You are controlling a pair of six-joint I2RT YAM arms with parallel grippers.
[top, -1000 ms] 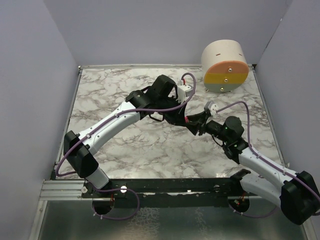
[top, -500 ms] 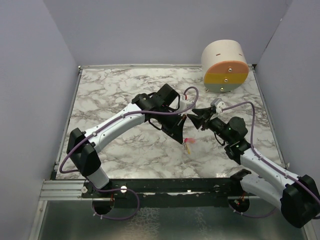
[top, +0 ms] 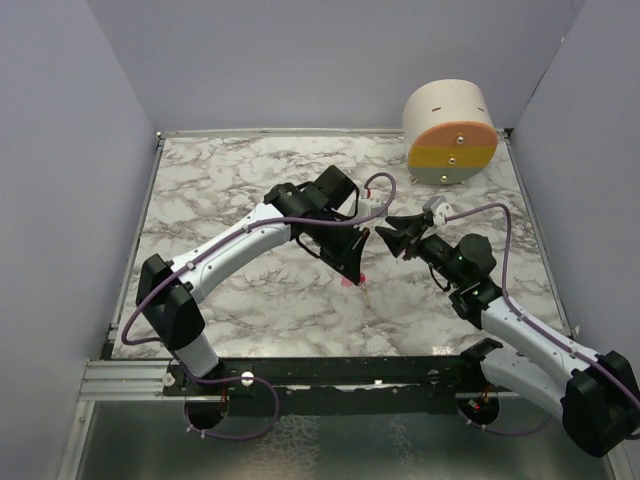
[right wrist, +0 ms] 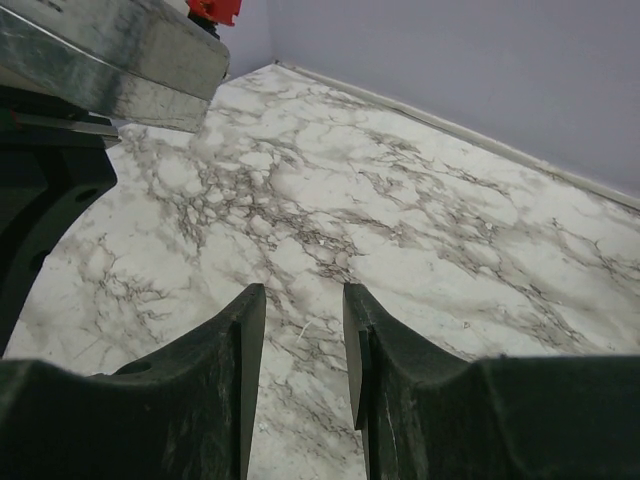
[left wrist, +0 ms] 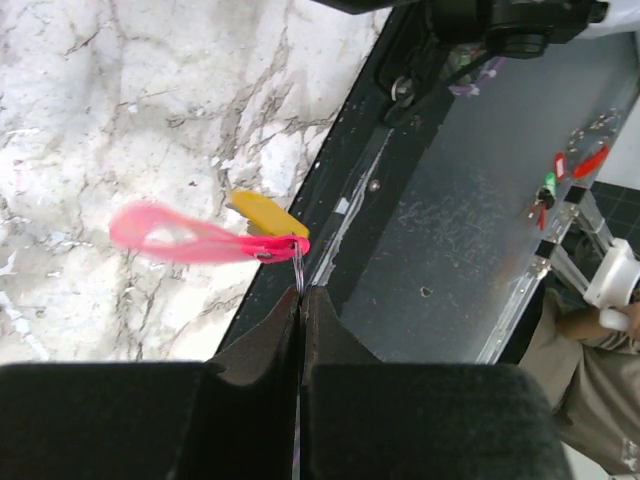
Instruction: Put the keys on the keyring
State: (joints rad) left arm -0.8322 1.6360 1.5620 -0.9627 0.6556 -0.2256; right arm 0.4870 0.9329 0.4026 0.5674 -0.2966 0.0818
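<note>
Since a second ago the two grippers have drawn apart, and in the last half second the left gripper (top: 352,267) has slid a little toward the left edge, carrying the keys with it. From where I stand it sits over the middle of the marble worktop (top: 220,190), slightly toward the near edge. Its fingers are pinched tight on the thin wire keyring (left wrist: 298,275). Both keys hang off that ring: the long pink key (left wrist: 185,237), and behind it the yellow-headed key (left wrist: 262,212). They don't touch the marble. The right gripper (top: 391,236) hovers just beside, toward the right edge, its fingers parted by a narrow gap with nothing between them. A cream, orange, yellow and grey cylinder (top: 450,130) lies in the far right corner.
</note>
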